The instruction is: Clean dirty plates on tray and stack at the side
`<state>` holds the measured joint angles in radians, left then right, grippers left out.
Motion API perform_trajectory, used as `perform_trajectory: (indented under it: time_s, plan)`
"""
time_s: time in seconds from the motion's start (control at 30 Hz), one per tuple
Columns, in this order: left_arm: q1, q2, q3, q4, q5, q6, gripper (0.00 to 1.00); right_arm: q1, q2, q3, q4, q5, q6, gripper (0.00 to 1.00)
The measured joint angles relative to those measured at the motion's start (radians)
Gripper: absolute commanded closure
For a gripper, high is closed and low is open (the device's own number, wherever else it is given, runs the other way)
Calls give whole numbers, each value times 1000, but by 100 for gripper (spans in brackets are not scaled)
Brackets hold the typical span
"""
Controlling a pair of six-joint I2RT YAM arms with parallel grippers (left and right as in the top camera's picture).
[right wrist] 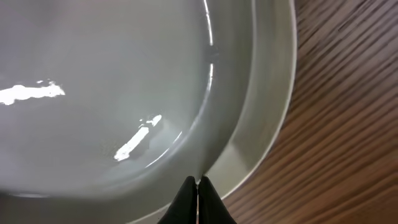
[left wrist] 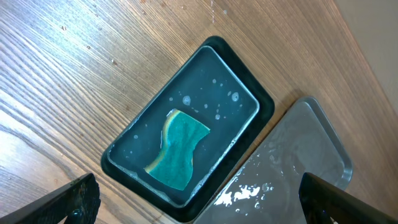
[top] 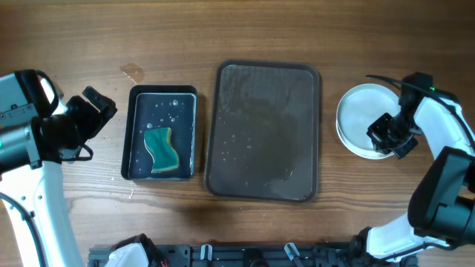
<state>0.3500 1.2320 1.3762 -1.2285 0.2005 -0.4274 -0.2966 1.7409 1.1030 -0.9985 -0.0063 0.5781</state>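
White plates (top: 360, 111) sit stacked on the table to the right of the large dark brown tray (top: 215, 133), which is wet and holds no plates. My right gripper (top: 387, 137) is at the stack's near right edge. In the right wrist view its fingers (right wrist: 197, 186) are shut on the rim of the top plate (right wrist: 112, 81), with a lower plate's rim (right wrist: 261, 124) showing beneath. My left gripper (top: 93, 111) is open and empty, to the left of the small black tray; in the left wrist view its jaws (left wrist: 199, 208) are wide apart.
A small black tray (top: 137, 133) with water and a teal sponge (top: 161, 148) lies left of the brown tray. The left wrist view shows the sponge (left wrist: 178, 149), the black tray (left wrist: 264, 102) and a wet corner of the brown tray (left wrist: 305, 149).
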Motion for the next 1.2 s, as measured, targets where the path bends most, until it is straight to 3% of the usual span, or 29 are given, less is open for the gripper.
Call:
perform_trajectory:
  time_s: [0.27, 0.57, 0.87, 1.03, 1.1, 1.13, 1.2]
  plan:
    - [0, 0, 0, 0, 0, 0, 0, 100, -266, 2, 92, -79, -191, 96]
    - [0, 0, 0, 0, 0, 0, 0, 104, -55, -122, 236, -65, -184, 96]
    - [0, 0, 0, 0, 0, 0, 0, 84, -61, -104, -40, 8, -50, 95]
    - [0, 0, 0, 1, 0, 0, 0, 93, -293, -20, -35, -114, -174, 95]
    - [0, 0, 0, 1, 0, 0, 0, 131, -442, -4, -9, -230, -264, 87]
    - [0, 0, 0, 0, 0, 0, 0, 176, -546, 5, 8, -299, -310, 76]
    - [0, 0, 0, 0, 0, 0, 0, 270, -690, 11, 35, -378, -361, 0]
